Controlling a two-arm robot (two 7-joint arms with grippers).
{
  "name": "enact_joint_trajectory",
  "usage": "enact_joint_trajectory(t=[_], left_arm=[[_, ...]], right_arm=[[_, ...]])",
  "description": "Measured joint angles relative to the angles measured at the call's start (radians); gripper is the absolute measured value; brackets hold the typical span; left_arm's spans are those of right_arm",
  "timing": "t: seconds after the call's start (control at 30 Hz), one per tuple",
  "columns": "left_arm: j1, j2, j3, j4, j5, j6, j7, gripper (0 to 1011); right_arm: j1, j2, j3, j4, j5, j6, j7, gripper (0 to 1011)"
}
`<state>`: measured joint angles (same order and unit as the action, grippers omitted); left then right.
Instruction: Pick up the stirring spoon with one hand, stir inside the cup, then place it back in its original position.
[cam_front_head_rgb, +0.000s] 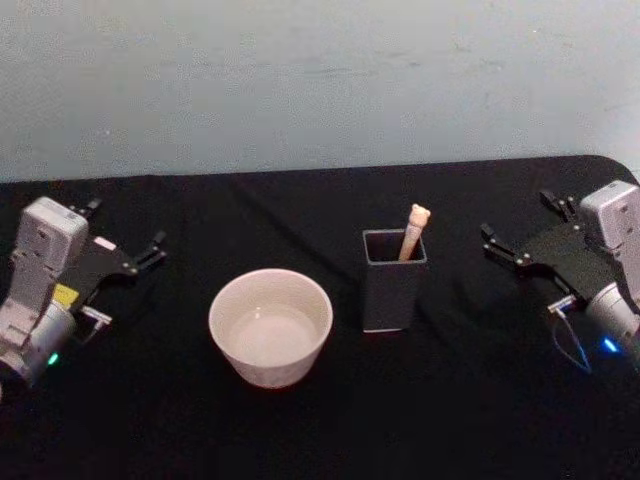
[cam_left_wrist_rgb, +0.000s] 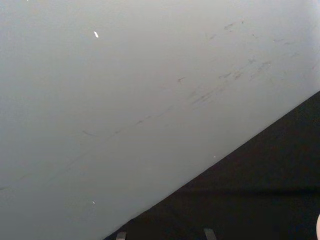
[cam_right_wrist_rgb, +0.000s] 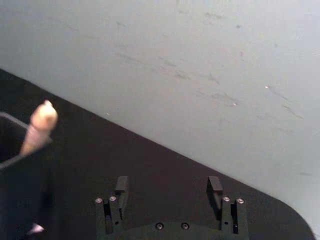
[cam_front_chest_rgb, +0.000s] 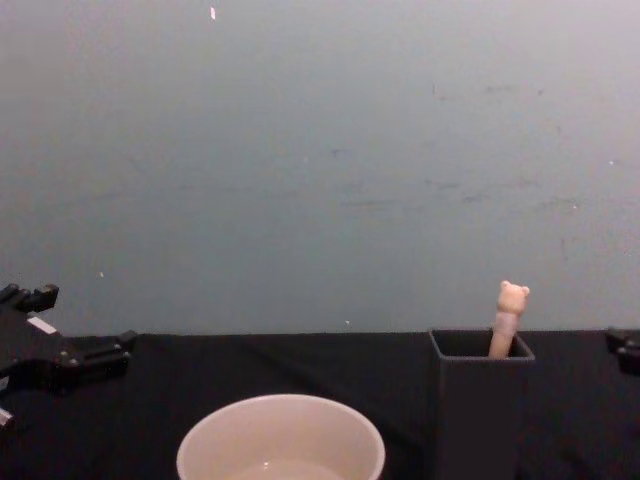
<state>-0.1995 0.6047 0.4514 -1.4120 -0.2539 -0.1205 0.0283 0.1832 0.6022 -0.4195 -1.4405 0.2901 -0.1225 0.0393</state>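
The stirring spoon (cam_front_head_rgb: 414, 232) stands in the dark grey square holder (cam_front_head_rgb: 390, 300), only its cream handle with the bear head (cam_front_chest_rgb: 510, 312) rising above the rim. The cream-white cup (cam_front_head_rgb: 270, 372) sits left of the holder on the black table; its rim (cam_front_chest_rgb: 280, 405) shows low in the chest view. My left gripper (cam_front_head_rgb: 125, 228) rests open at the far left, well away from the cup. At the far right my right gripper (cam_front_head_rgb: 518, 218) is open and empty, apart from the holder. Its wrist view shows its spread fingers (cam_right_wrist_rgb: 121, 186) and the spoon handle (cam_right_wrist_rgb: 40, 125).
A black cloth (cam_front_head_rgb: 480, 420) covers the table, and a pale wall (cam_front_head_rgb: 320, 80) runs behind its back edge. There is free room between the cup and each arm, and in front of the holder.
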Motion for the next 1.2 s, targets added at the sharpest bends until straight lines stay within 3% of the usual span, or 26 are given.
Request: enact_joint_trajectory(t=[0.27,0.33,0.6,0.87,1.2], left_arm=[[0.000,0.000,0.000,0.000,0.000,0.000,0.000,1001],[0.000,0.000,0.000,0.000,0.000,0.000,0.000,1001],[0.000,0.000,0.000,0.000,0.000,0.000,0.000,1001],[0.000,0.000,0.000,0.000,0.000,0.000,0.000,1001],[0.000,0.000,0.000,0.000,0.000,0.000,0.000,1001]], right_arm=[[-0.026,0.003,0.048,-0.053,0.118,0.023,0.105,1000],[-0.036,0.004,0.072,-0.073,0.190,0.046,0.169,1000],[-0.044,-0.012,0.108,-0.095,0.343,0.125,0.321,1000],[-0.022,-0.039,0.097,-0.081,0.403,0.173,0.427,1000],[0.044,-0.082,0.047,-0.012,0.384,0.186,0.457,1000]])
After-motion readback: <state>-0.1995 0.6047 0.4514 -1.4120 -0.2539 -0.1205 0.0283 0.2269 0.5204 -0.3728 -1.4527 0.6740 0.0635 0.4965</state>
